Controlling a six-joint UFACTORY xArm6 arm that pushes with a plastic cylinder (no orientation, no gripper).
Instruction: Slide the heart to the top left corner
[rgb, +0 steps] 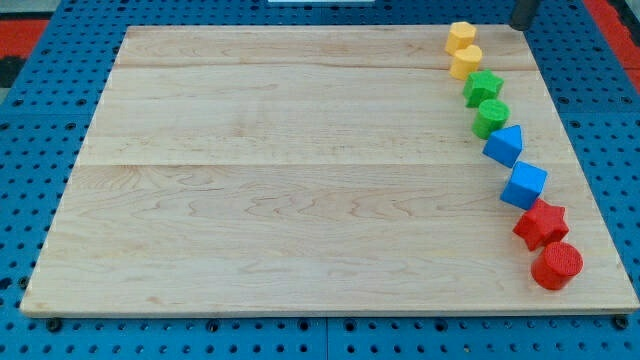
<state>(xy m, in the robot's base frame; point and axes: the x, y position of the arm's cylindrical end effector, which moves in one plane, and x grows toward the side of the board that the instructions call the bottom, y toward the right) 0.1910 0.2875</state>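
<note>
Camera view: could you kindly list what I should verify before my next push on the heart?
1. Tip found: ok; my tip is above the board's top edge, right of the upper yellow block.
2. Heart identified: ok; lower yellow block.
3. Tip apart from blocks: ok.
4. Way to the top left corner: ok; no block lies leftward.
5. Room around yellows: not ok; the green star sits right beside them.
</note>
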